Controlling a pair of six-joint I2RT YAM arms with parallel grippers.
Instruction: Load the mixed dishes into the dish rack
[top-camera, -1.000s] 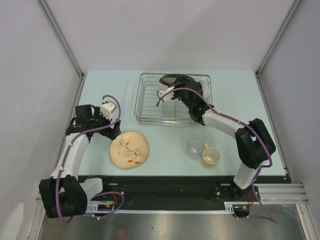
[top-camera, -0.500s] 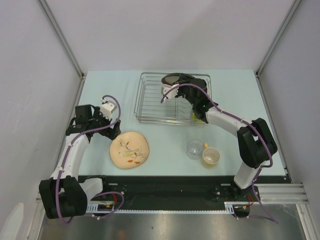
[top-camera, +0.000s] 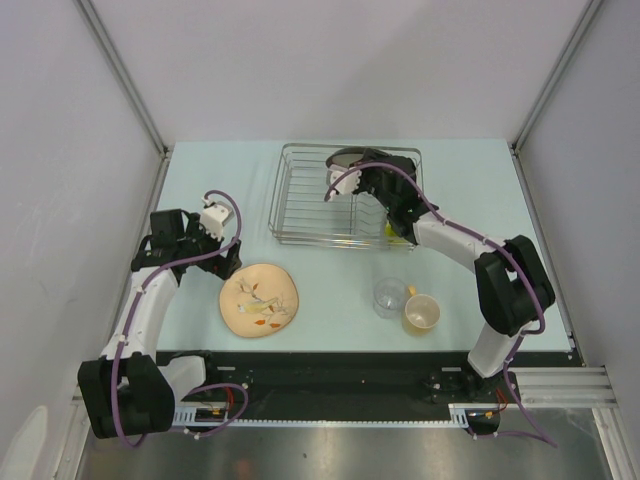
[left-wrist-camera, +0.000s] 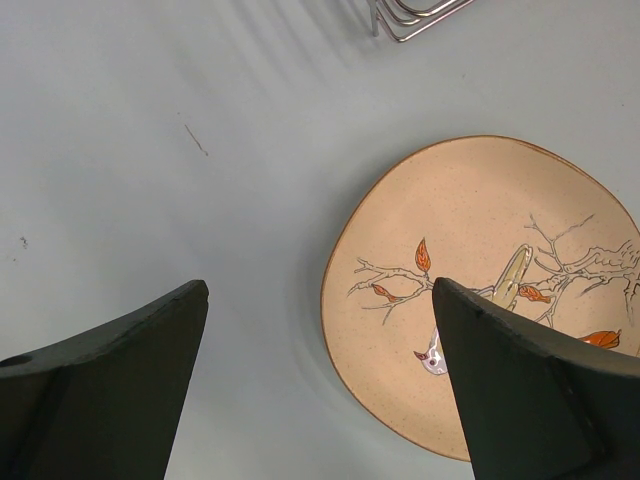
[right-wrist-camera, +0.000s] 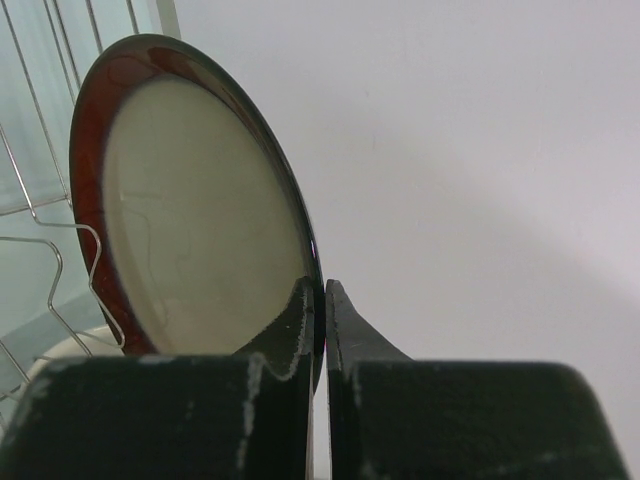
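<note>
A silver wire dish rack (top-camera: 300, 205) is seen from above on a pale blue table (top-camera: 220, 170).

The right gripper (top-camera: 352, 166) is reached over the far edge of the rack. Its two fingers are clamped on the rim of the dark-red-rimmed beige plate (top-camera: 345, 156), which is held on edge, nearly upright, at the rack's far side. In the right wrist view the two black fingertips are pressed on either side of the plate's thin rim, so the right gripper (right-wrist-camera: 318, 295) is firmly closed on it. The cream face and glossy red border of the plate (right-wrist-camera: 200, 220) are turned toward the rack's wires (right-wrist-camera: 40, 240). Whether the plate's lower edge is touching the rack cannot be told.

The left gripper (top-camera: 228, 262) is held low over the table, on the near left side of the rack and apart from it. Its fingers are spread wide with nothing between them, as shown in the left wrist view (left-wrist-camera: 320, 290). The beige plate with small leaf pattern (top-camera: 260, 300) is lying flat on the table, on the near side of the rack, just beside the left gripper. In the left wrist view, thin branches and orange leaves are painted on this plate (left-wrist-camera: 480, 260), and one corner of the rack (left-wrist-camera: 410, 15) is seen beyond it.

The clear glass (top-camera: 388, 297) and the yellowish handled cup (top-camera: 421, 312) are standing side by side on the table, on the near right side of the rack, outside it.
</note>
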